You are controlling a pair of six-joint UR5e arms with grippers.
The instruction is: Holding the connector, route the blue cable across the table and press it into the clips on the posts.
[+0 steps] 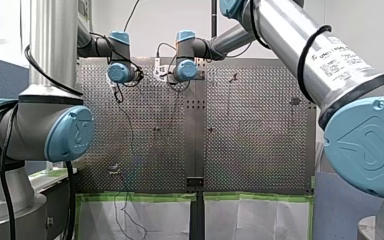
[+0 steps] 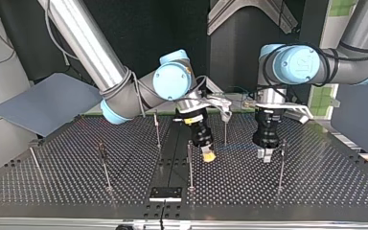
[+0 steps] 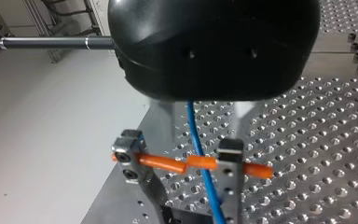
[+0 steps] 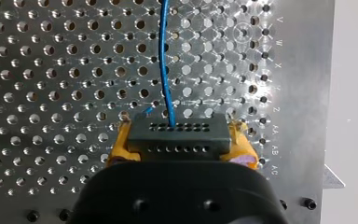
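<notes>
The connector (image 4: 177, 136) is clamped between the yellow pads (image 4: 119, 145) of the right gripper (image 2: 208, 155), a dark block with rows of small holes, gripped at both ends. The cable (image 4: 164, 56) is seen leaving the middle of the block and running straight ahead of the gripper, just above the table (image 4: 51, 70). Over at the left gripper (image 3: 179, 150), the metal fingers (image 3: 230, 157) are spread apart, and nothing is pinched between them. The cable is threaded loosely through the gap, where it crosses two orange rods (image 3: 163, 162) set across the fingers; whether it passes in front of or behind them cannot be told. In the top view both grippers are held low over the table near its middle, pointing down, the right one at the left and the left one at the right, near each other but apart. A faint blue line is made out between them there, level with their tips. Thin posts (image 2: 190, 163) are seen standing upright around them: one just beside the right gripper, one between and behind the two grippers, one just beside the left gripper, and more well apart toward the view's left. Their clips are too small to be read, and the cable is not seen touching any post.
</notes>
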